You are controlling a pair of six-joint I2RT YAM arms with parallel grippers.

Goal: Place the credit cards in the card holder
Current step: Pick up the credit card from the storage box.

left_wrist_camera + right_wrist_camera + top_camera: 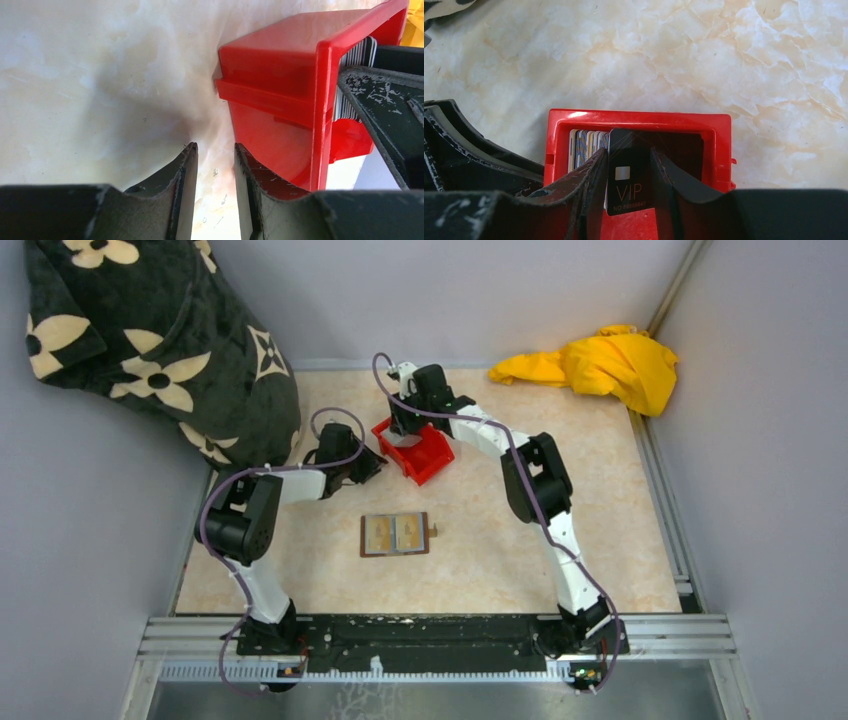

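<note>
The red bin (428, 458) holds a stack of credit cards (583, 145) on edge against its left wall; their edges also show in the left wrist view (356, 52). A black card marked VIP (630, 177) slants out from the stack. My right gripper (628, 152) reaches into the bin (639, 118), open, with a finger on each side of that black card. My left gripper (215, 146) sits low on the table just outside the bin (280, 75), narrowly open and holding nothing. The brown card holder (395, 534) lies opened flat, nearer the arm bases.
A dark blanket with cream flowers (150, 340) fills the back left corner, close behind my left arm. A yellow cloth (600, 365) lies at the back right. Grey walls enclose the marble-patterned table (620, 540), and a metal rail (440, 632) runs along the near edge.
</note>
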